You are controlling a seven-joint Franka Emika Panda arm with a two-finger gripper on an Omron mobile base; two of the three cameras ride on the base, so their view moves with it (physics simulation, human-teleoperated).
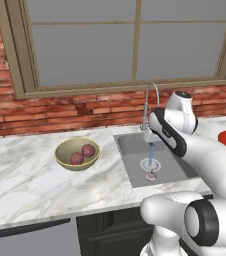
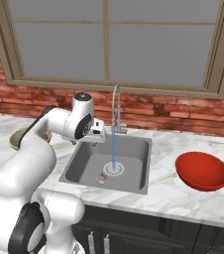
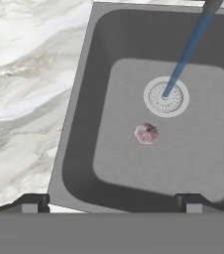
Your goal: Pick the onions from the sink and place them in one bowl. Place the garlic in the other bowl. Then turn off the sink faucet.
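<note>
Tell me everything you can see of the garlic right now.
The garlic is one small, roundish, pale whitish-pink bulb with a mottled pinkish skin. It lies loose on the flat grey floor of the sink, close beside the round drain but apart from it. The blue stream of water falls on the drain, not on the bulb. Nothing touches it but the basin floor; the open gripper hangs above the sink, well clear of it.

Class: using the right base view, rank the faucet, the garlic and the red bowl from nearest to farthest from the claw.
1. Faucet: just right of the open claw, at the sink's back.
2. Garlic: on the sink floor, beside the drain.
3. Red bowl: on the counter, far right.
</note>
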